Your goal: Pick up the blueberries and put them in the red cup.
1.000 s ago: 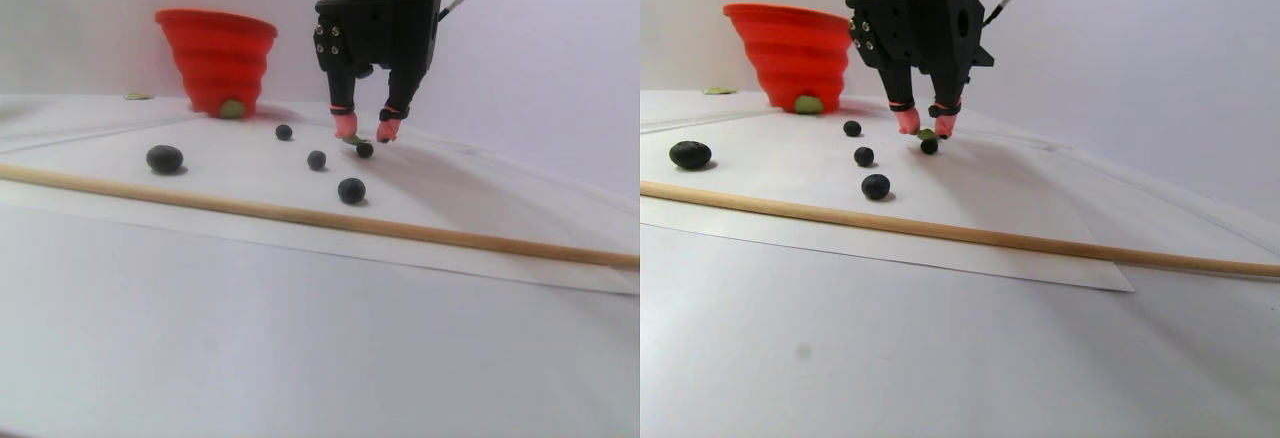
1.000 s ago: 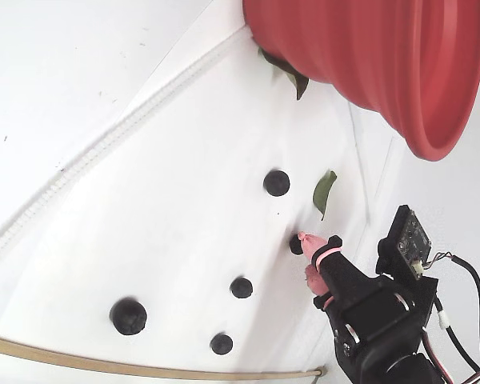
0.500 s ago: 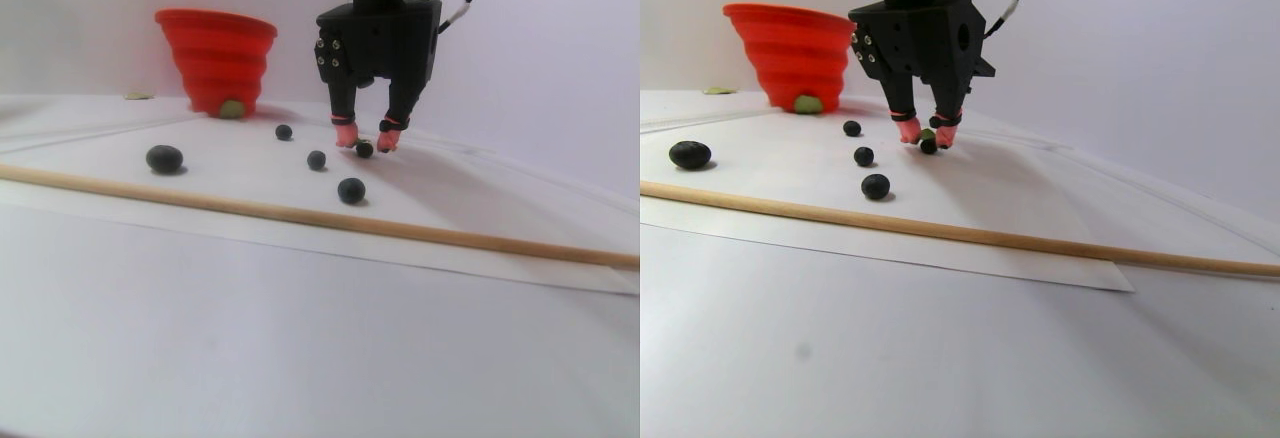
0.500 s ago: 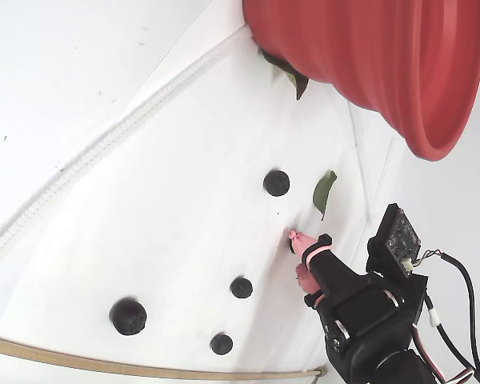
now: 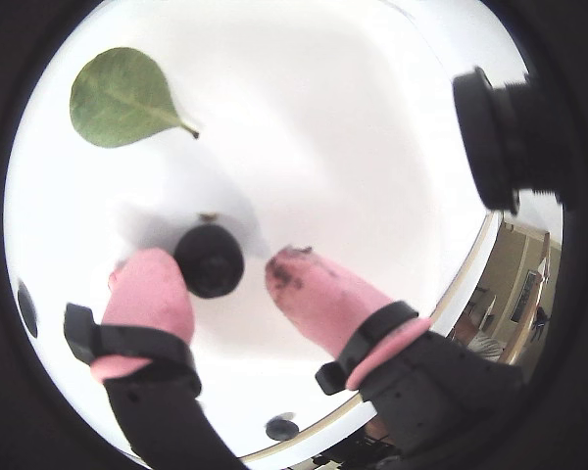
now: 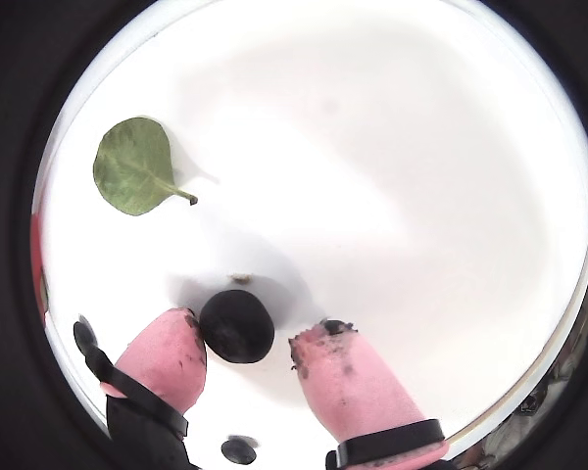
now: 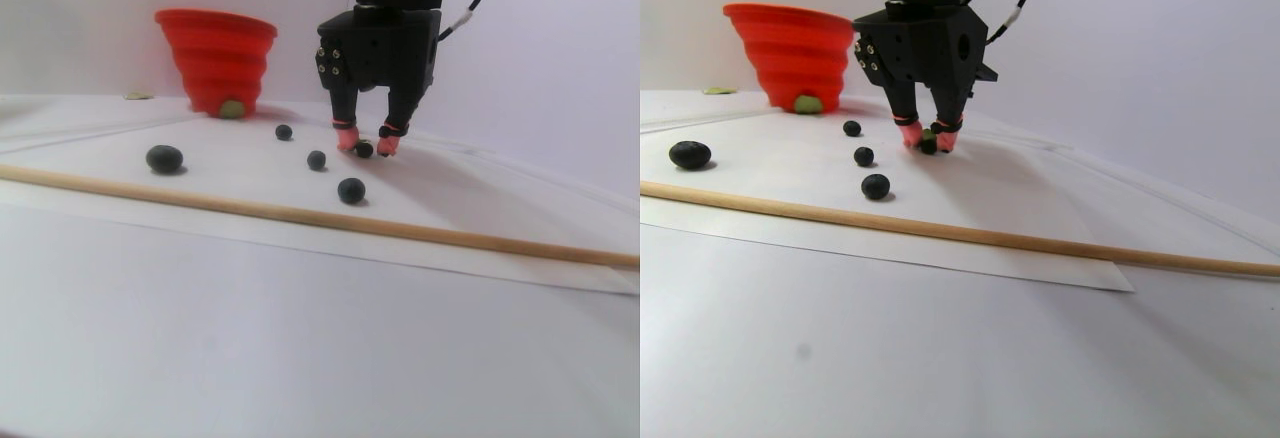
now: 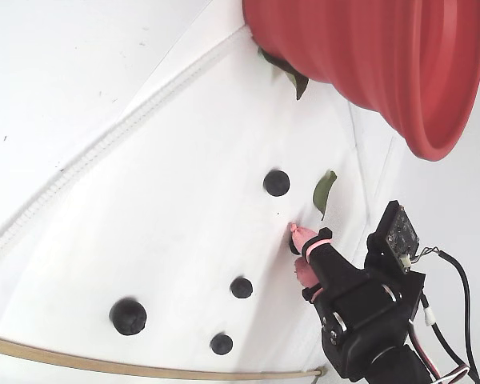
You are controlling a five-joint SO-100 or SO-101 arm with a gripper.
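My gripper [image 6: 247, 333] is open and low over the white paper. Its pink fingertips [image 5: 147, 289] stand on either side of one small dark blueberry [image 6: 237, 325]. That berry touches the left finger in both wrist views and is apart from the right finger. The stereo pair view shows the gripper [image 7: 367, 143] down at the paper with the berry [image 7: 364, 148] between its tips. Other blueberries lie loose: a larger one [image 7: 164, 158] at the left and three small ones [image 7: 284, 132], [image 7: 316, 160], [image 7: 351, 190]. The red cup [image 7: 217, 58] stands upright at the back left, apart from the gripper.
A green leaf [image 6: 132, 166] lies just beyond the fingertips, and another leaf [image 7: 232, 109] lies at the cup's base. A long wooden stick [image 7: 300, 216] crosses the paper in front of the berries. In the fixed view the cup [image 8: 368, 56] fills the top.
The gripper has come down toward the paper and shifted slightly, so its open fingers now stand on either side of the berry. The other berries have not moved.
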